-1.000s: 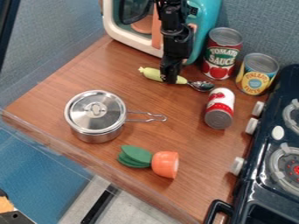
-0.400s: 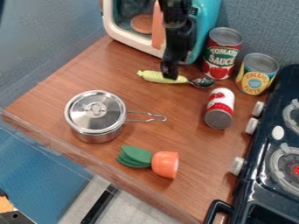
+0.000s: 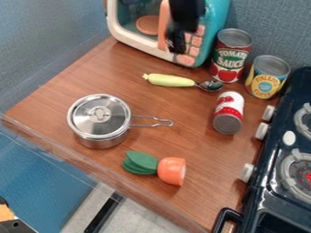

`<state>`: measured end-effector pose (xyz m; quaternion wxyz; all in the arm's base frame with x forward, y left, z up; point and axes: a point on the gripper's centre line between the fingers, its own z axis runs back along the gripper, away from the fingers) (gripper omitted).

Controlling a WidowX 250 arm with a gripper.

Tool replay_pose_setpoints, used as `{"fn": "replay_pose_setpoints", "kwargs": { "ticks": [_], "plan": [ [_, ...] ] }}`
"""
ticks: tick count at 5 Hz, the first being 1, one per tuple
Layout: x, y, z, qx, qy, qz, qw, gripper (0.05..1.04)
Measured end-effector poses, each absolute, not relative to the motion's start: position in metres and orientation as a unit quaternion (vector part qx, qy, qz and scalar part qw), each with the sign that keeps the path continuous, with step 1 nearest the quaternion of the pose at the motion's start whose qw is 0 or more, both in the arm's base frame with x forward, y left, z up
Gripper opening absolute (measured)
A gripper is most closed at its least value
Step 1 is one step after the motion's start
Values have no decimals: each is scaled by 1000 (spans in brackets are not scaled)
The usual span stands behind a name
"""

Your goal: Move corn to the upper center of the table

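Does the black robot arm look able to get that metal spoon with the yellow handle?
Probably yes: the black gripper hangs close by, and nothing covers the spoon.

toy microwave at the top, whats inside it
Inside the toy microwave, a round orange disc is visible. Whatever lies behind the orange handle is covered, and the view's top edge cuts off the rest.

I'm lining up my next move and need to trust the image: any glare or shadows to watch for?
Camera view: bright glints on the steel lid and the spoon's bowl; soft shadow beside the pot; corn lit clearly against the wood; black pincer very dark, its detail hard to read.
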<state>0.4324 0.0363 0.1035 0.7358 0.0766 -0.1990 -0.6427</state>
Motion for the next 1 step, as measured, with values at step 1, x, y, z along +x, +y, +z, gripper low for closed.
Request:
{"fn": "replay_pose_setpoints", "kwargs": {
  "ticks": [1],
  "plan": [
    [432, 38, 106, 79, -200, -644, 734, 1000]
  ]
}}
